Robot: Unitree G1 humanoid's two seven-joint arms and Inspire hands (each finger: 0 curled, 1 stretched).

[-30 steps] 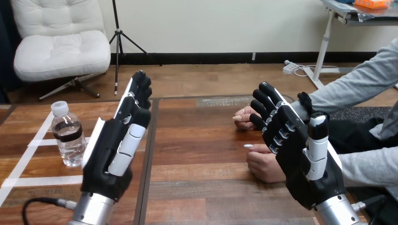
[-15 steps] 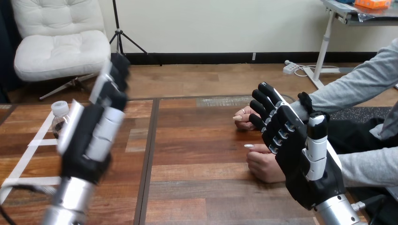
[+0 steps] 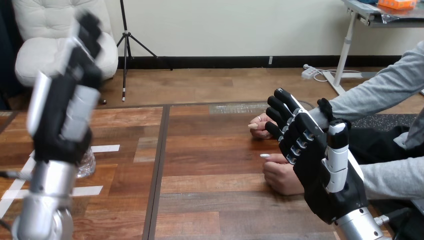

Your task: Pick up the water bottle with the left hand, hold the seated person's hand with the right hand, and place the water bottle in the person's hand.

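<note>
Fingers [image 3: 86, 35] on the left hand [image 3: 60, 115] are stretched out straight and pointing up, not wrapped around anything. The water bottle [image 3: 86, 165] is sitting on the wooden table [image 3: 210, 200] over by its left side, and honestly you only get its clear bottom end peeking out past the lower right edge of that hand. The rest is hidden behind the palm and silver forearm. Can't tell if the hand is actually touching it or just in front of it.

White tape strips [image 3: 102, 148] lie on the table right by the bottle, one running off to the right from it and another a bit nearer to the robot.

Over on the other side, the right hand [image 3: 325, 175] is raised with its fingers [image 3: 282, 102] straight too, holding nothing. The person's two hands rest on the table there: the far hand [image 3: 258, 127] just past those fingertips, the near hand [image 3: 280, 176] partly covered by them. The raised hand isn't touching them.
</note>
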